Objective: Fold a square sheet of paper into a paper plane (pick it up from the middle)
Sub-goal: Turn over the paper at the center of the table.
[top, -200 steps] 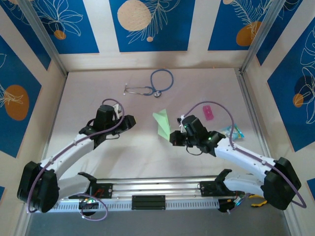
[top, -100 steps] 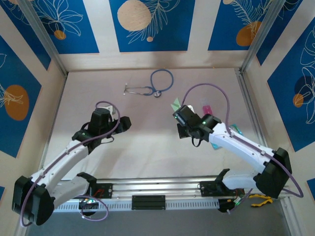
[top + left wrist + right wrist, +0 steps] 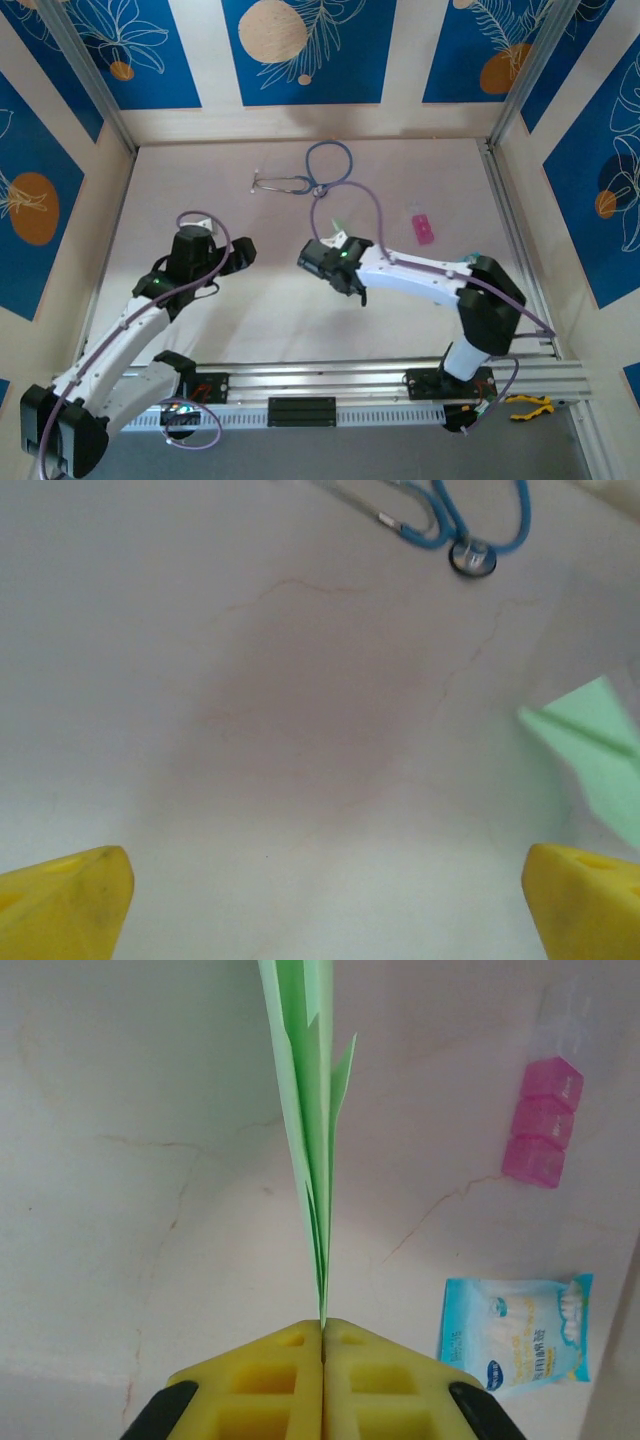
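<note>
Right wrist, paper plane [image 3: 305, 1110] in right pincer [image 3: 322, 1326]

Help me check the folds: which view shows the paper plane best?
Right wrist: the paper plane rises edge-on from the shut right end effector, its layers distinct. Left wrist catches a green corner at its right edge. Top external offers a faint sliver at best.

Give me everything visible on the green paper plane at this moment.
The paper plane is thin pale green paper folded into a narrow, layered dart. The right wrist view shows it edge-on, with its stacked folds fanning slightly apart away from the right tool, whose yellow fingers are shut on its near end. The left wrist view shows a flat pointed side with a crease line. Nothing else visibly touches it. Whether it clears the table is unclear.
</note>
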### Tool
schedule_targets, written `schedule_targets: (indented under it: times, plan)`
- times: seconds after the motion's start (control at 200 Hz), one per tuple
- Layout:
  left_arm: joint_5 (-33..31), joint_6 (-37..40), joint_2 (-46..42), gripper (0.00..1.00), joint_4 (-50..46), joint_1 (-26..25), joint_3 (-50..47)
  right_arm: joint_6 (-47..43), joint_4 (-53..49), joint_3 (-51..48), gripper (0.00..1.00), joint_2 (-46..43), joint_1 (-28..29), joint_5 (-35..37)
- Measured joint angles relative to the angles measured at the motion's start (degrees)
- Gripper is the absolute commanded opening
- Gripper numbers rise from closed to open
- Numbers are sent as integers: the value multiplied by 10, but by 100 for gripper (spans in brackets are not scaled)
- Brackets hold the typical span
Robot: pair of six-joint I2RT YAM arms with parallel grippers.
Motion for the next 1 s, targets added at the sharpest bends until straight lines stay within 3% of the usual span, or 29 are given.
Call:
schedule_targets:
  times: [0.28,0.52,0.715,0.8,0.89,1.0]
  plan:
    - [0,0,-42,100,-7,22,-17,-7,-6,37,12,99,79,7]
    - [5,0,-42,100,-8,26,-17,-24,21,51,19,128,101,-54]
    - [48,0,-42,100,5,28,-28,-31,78,43,27,121,90,-148]
    - [69,-2,-42,100,16,29,-31,-33,115,15,38,90,78,-196]
    - [91,-5,-38,100,31,29,-32,-31,160,-27,37,33,54,-250]
    - [124,-13,-23,94,50,30,-32,-4,226,-87,25,-45,-7,-325]
